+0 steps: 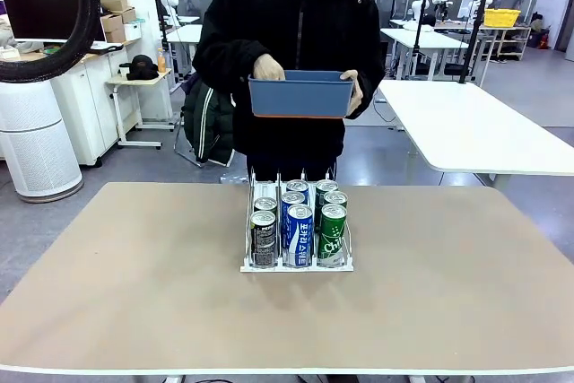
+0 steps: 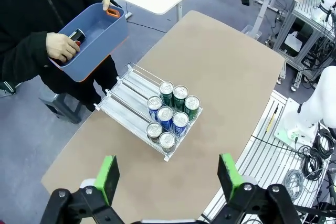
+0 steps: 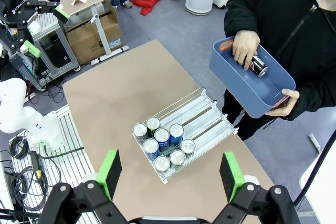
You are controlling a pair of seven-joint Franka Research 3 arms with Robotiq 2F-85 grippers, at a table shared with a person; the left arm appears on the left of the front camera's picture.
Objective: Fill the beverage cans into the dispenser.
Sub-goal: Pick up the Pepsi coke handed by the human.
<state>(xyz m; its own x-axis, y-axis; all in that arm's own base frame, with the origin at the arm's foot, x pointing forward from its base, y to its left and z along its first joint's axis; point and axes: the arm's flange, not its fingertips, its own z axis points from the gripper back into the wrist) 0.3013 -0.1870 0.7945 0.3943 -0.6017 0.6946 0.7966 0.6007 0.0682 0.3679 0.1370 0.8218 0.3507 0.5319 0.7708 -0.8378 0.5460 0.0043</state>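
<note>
Both grippers spread wide and empty
My left gripper (image 2: 168, 177) and right gripper (image 3: 169, 173) hang above the table. The beverage cans (image 1: 299, 221) stand at the front of the dispenser (image 2: 128, 90), and one more can (image 3: 259, 66) lies in the blue bin (image 1: 300, 96) under the person's hand (image 3: 245, 48) — if I descend now, I may strike that hand or knock over the upright cans

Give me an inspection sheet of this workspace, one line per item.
Surface: tan table, with the dispenser at its middle.
Job's things: dispenser holds eight cans at its near end: two black in the left lane, three blue in the middle, three green on the right. One more can lies in the blue bin that the person holds, with a hand on it.
Clutter: nothing seen.
Grippers: left gripper and right gripper are open, high above the table, holding nothing.
Cables: loose cables on the slatted metal bench by an arm base.
Surroundings: white tables, cardboard boxes.
</note>
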